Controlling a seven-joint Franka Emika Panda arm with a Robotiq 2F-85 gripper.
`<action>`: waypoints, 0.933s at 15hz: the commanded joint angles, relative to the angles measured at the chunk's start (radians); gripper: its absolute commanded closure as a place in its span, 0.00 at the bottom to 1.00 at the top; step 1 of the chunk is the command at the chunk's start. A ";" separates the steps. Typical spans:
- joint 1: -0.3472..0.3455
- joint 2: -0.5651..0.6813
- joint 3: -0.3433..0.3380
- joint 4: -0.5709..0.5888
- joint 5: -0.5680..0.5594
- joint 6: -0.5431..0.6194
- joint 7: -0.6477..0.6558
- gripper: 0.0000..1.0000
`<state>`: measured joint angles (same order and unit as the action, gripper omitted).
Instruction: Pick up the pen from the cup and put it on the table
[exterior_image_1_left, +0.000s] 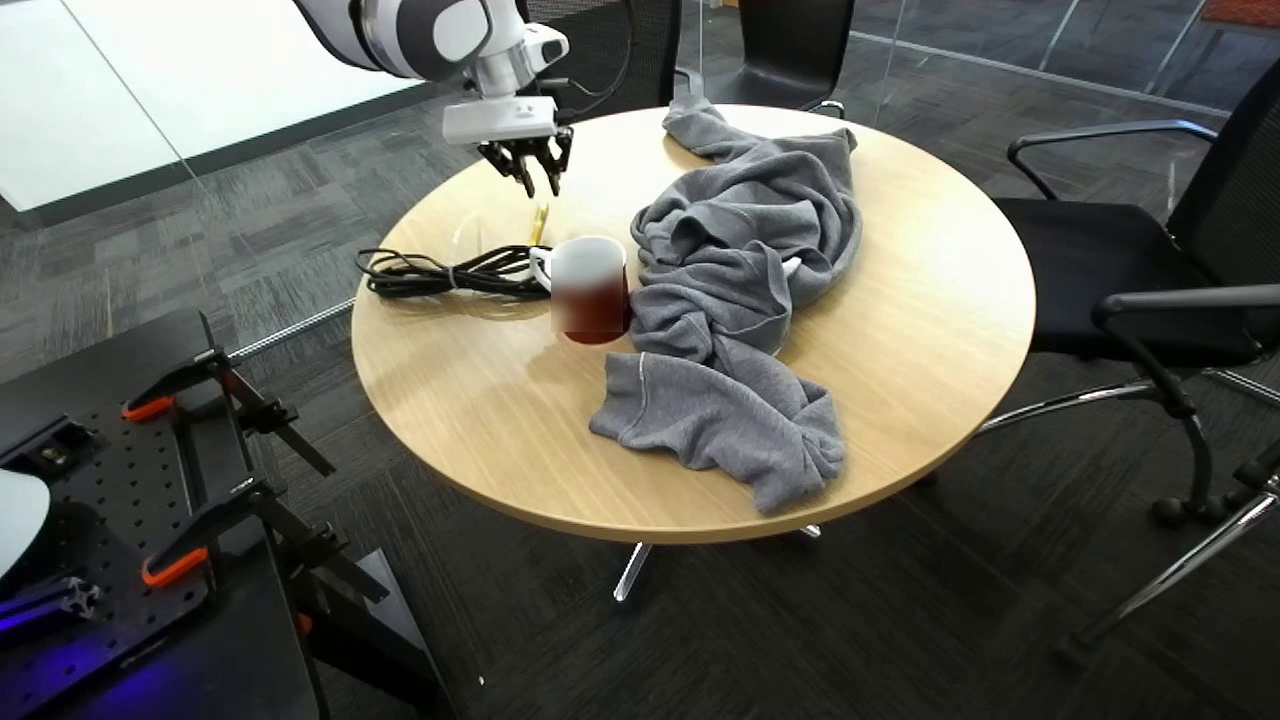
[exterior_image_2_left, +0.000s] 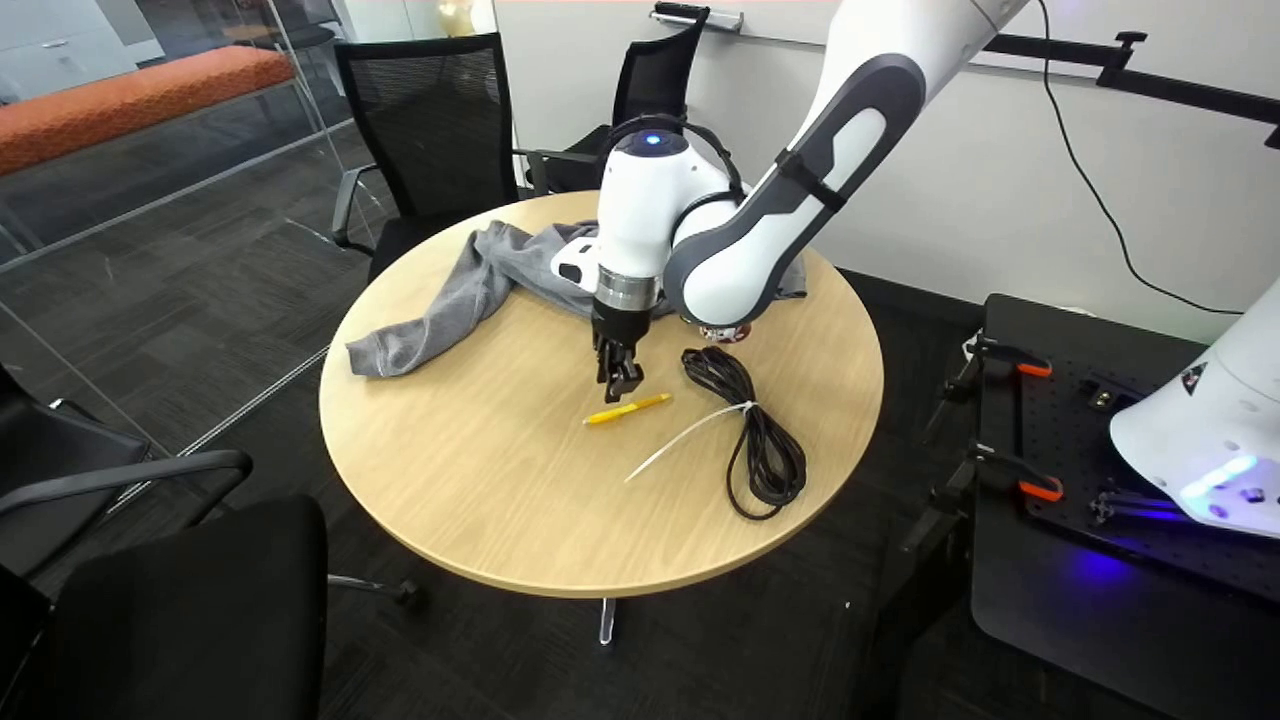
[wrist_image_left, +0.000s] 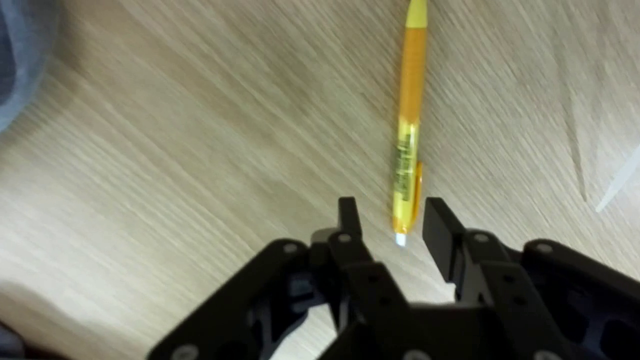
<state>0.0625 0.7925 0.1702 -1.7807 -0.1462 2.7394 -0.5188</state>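
Pen (wrist_image_left: 410, 120): one, on one table (exterior_image_2_left: 500, 460); one cup (exterior_image_1_left: 592, 292).

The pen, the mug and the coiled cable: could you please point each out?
Pen (wrist_image_left: 411, 107), in the wrist view: its orange section.
Mug (exterior_image_1_left: 593, 300), in an exterior view: its red side.
Coiled cable (exterior_image_2_left: 765, 434), in an exterior view: its bundled strands.

Grey cloth (exterior_image_1_left: 725, 300), black cable (exterior_image_2_left: 770, 442)
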 joint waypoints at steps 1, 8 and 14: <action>0.021 -0.030 -0.021 0.004 -0.042 -0.024 0.057 0.29; 0.029 -0.206 -0.039 -0.164 -0.104 0.059 0.105 0.00; 0.019 -0.438 -0.026 -0.399 -0.125 0.130 0.095 0.00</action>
<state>0.0754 0.5070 0.1548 -2.0177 -0.2391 2.8223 -0.4613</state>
